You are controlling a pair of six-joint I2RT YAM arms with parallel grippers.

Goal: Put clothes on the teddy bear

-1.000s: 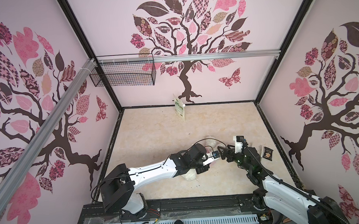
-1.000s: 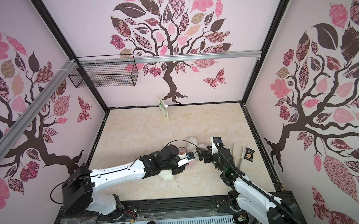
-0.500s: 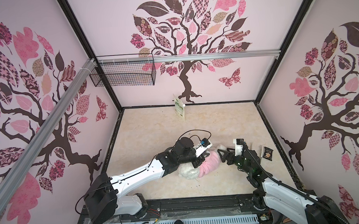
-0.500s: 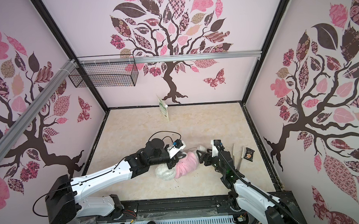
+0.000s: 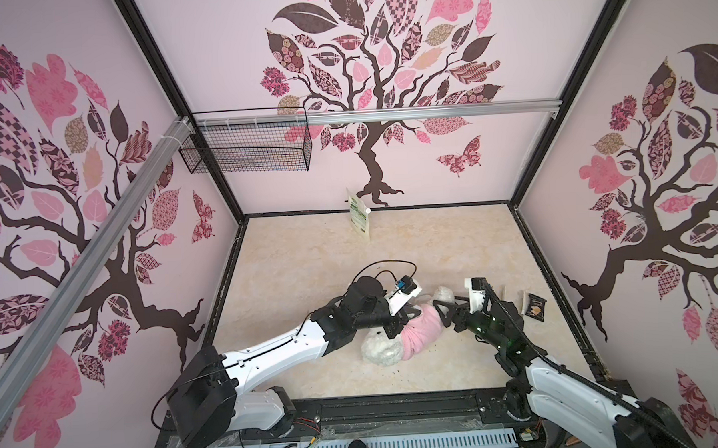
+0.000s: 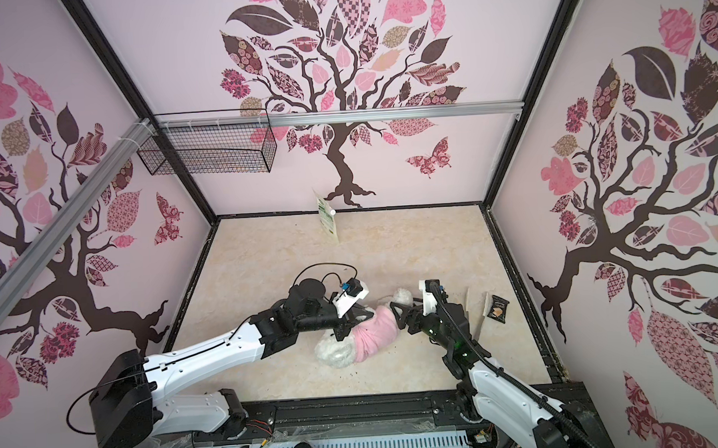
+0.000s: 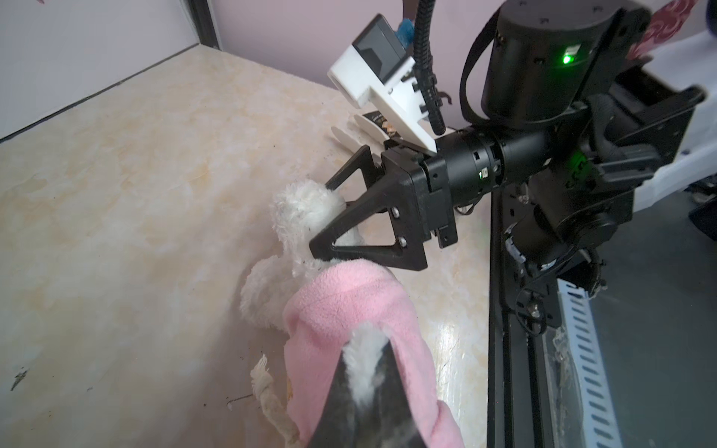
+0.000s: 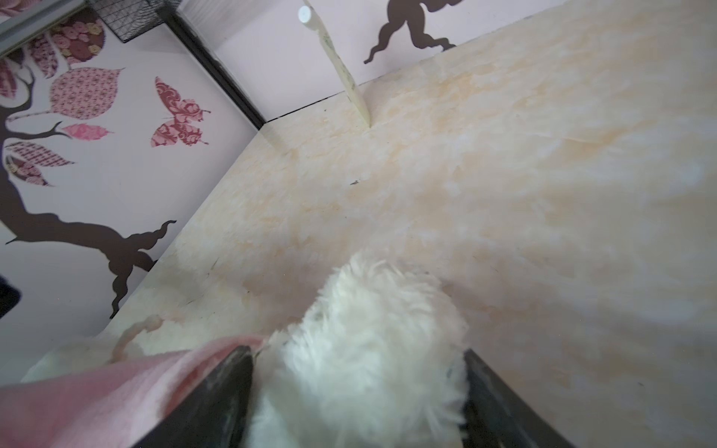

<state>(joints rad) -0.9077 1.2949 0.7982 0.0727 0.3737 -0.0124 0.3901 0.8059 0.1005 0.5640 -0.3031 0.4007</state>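
The teddy bear lies on the table, its white head [image 5: 381, 349] [image 6: 334, 353] toward the front and a fluffy leg [image 5: 443, 294] [image 8: 368, 329] toward the back. A pink top [image 5: 420, 332] [image 6: 374, 334] [image 7: 341, 302] covers its body. My left gripper [image 5: 396, 329] [image 7: 364, 341] is shut on a strip of the bear's white fur, with pink fabric folded round the fingers. My right gripper [image 5: 439, 309] [image 7: 320, 217] [image 8: 357, 351] stands open astride the leg, fur brushing both fingers.
A dark snack packet [image 5: 535, 304] and pale flat cards [image 5: 523, 299] lie by the right wall. A green-printed card [image 5: 359, 212] leans on the back wall. A wire basket [image 5: 246, 149] hangs at the upper left. A pale cord [image 7: 271, 403] trails from the top.
My left arm has risen, uncovering more of the pink top on the bear, and its jaws have shut. The right jaws have narrowed slightly round the leg.
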